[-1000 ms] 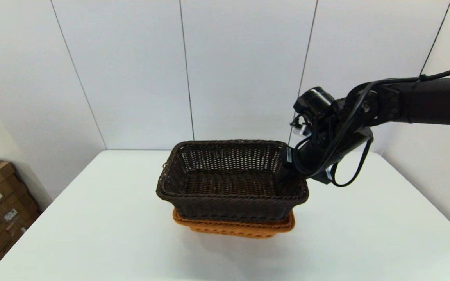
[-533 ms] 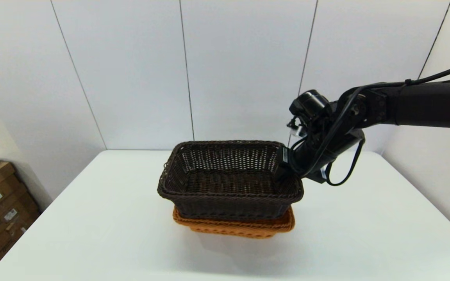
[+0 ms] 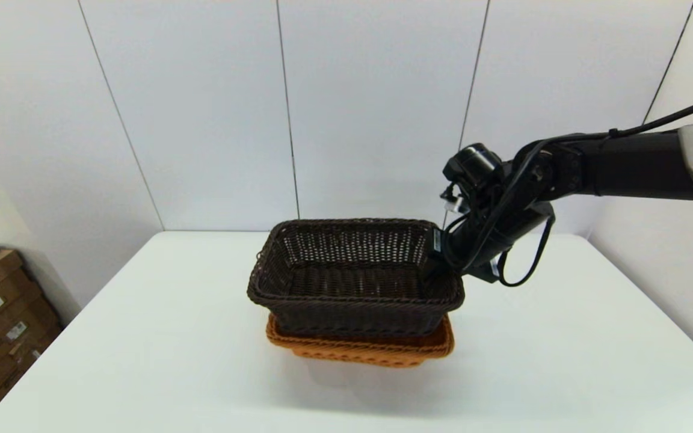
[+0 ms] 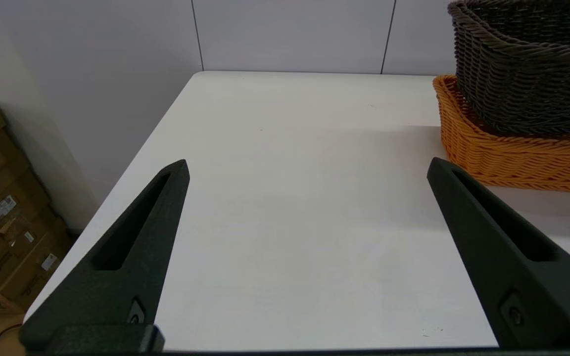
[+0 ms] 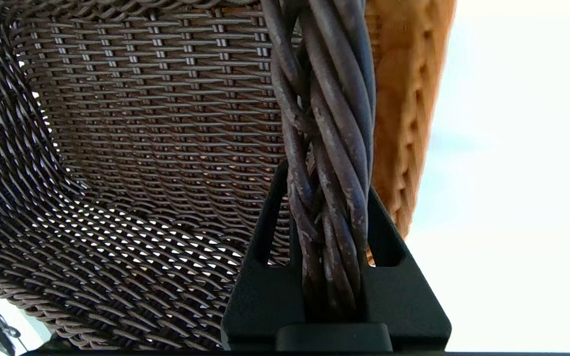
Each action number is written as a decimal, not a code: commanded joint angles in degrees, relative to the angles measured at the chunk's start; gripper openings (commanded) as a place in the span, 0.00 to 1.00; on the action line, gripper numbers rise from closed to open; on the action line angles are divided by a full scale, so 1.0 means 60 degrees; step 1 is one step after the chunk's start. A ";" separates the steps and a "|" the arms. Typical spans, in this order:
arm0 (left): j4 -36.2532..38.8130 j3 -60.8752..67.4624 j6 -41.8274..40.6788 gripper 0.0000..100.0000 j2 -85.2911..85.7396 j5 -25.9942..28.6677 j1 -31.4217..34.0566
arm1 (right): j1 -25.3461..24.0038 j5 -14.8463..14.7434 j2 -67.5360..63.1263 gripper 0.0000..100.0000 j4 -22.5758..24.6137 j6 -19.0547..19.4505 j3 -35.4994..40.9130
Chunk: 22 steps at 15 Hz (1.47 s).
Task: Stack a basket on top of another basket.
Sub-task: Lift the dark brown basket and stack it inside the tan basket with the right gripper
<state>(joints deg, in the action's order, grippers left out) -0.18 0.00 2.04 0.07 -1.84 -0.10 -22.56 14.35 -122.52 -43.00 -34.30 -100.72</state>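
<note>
Lab-like: white table (image 3: 142, 337), panelled wall (image 3: 202, 108)

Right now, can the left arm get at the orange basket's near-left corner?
Probably yes. The left gripper is open over bare table, nothing lying between it and the orange basket. The dark basket, clamped by the right gripper, covers only its inside.

You have bare desk (image 3: 142, 337) left, near and right of the stacked baskets. The right arm (image 3: 593, 171) blocks their right end; the wall (image 3: 370, 108) closes the far side.
</note>
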 commanded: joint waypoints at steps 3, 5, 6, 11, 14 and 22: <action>0.0001 0.0000 0.0012 1.00 0.0002 -0.0001 0.0002 | 0.0172 0.0011 -0.0147 0.00 -0.0041 -0.0025 -0.0015; 0.0001 0.0000 -0.0002 1.00 0.0002 -0.0001 0.0002 | 0.0172 0.0011 -0.0162 0.00 -0.0056 -0.0025 -0.0015; 0.0001 0.0000 0.0012 1.00 0.0002 -0.0001 0.0002 | 0.0172 0.0011 -0.0176 0.00 -0.0041 -0.0025 -0.0001; 0.0001 0.0000 -0.0002 1.00 0.0002 -0.0001 0.0002 | 0.0157 0.0011 -0.0294 0.00 -0.0056 -0.0010 0.0014; 0.0001 0.0000 0.0012 1.00 0.0002 -0.0015 0.0002 | 0.0157 -0.0048 -0.0352 0.00 -0.0056 0.0004 0.0014; 0.0001 0.0000 -0.0002 1.00 0.0002 -0.0001 0.0002 | 0.0157 -0.0033 -0.0499 0.00 -0.0041 -0.0025 0.0029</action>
<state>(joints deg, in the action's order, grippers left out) -0.18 0.00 2.04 0.07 -1.84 -0.10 -21.63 13.92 -125.14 -43.00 -34.19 -100.61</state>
